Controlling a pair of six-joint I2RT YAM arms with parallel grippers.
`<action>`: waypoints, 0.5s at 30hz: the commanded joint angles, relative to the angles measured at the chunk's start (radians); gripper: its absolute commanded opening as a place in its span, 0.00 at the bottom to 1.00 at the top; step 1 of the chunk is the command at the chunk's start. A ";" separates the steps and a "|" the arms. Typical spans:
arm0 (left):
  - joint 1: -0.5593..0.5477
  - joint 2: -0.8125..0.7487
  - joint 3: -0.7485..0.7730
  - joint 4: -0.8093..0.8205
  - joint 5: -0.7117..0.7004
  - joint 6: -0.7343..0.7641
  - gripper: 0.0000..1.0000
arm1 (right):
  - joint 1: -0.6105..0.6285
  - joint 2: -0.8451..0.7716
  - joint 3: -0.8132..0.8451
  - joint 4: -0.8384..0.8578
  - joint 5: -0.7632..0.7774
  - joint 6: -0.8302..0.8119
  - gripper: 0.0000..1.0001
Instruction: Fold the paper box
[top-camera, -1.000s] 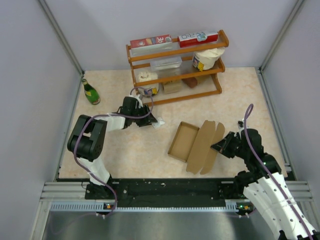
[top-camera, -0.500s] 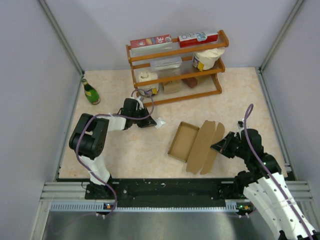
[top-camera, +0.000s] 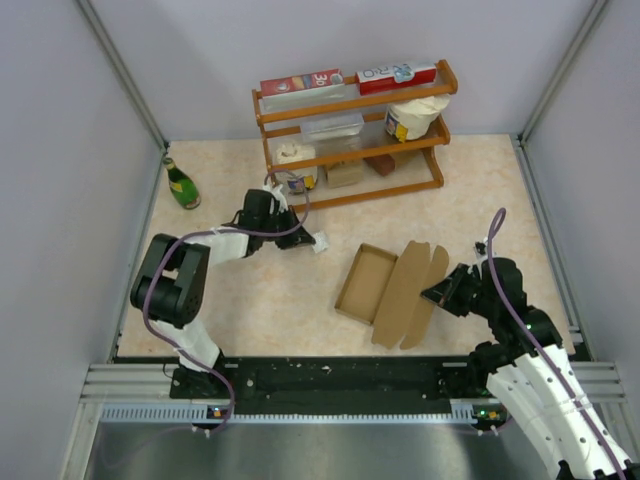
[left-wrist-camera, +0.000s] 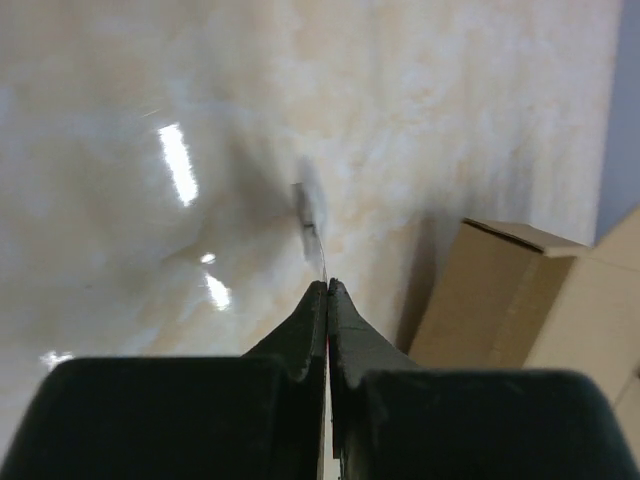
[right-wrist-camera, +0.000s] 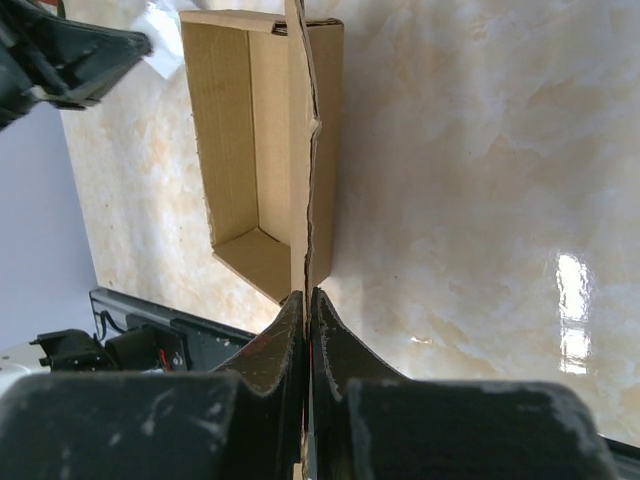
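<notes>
The paper box is brown cardboard lying right of centre, an open shallow tray with its lid flap spread to the right. My right gripper is shut on the flap's outer edge. In the right wrist view the cardboard edge runs straight out from between the jaws of the right gripper, with the tray to its left. My left gripper sits left of the box, shut on a small white scrap. The scrap shows edge-on ahead of the left gripper, and the box corner lies to the right.
A wooden rack stands at the back with red cartons on top and jars and tubs on its shelves. A green bottle stands at the far left by the wall. Grey walls close in three sides.
The left gripper's jaws have closed on the white scrap and the wrist has shifted slightly toward the rack. The right arm and the box have not moved.
</notes>
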 joint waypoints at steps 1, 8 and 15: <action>-0.043 -0.131 0.102 0.019 0.154 0.079 0.00 | -0.009 -0.009 -0.008 0.033 -0.004 0.000 0.00; -0.201 -0.232 0.216 -0.168 0.272 0.249 0.00 | -0.007 0.014 -0.008 0.048 -0.009 -0.003 0.00; -0.302 -0.208 0.303 -0.437 0.302 0.452 0.00 | -0.009 0.021 0.000 0.053 -0.015 -0.009 0.00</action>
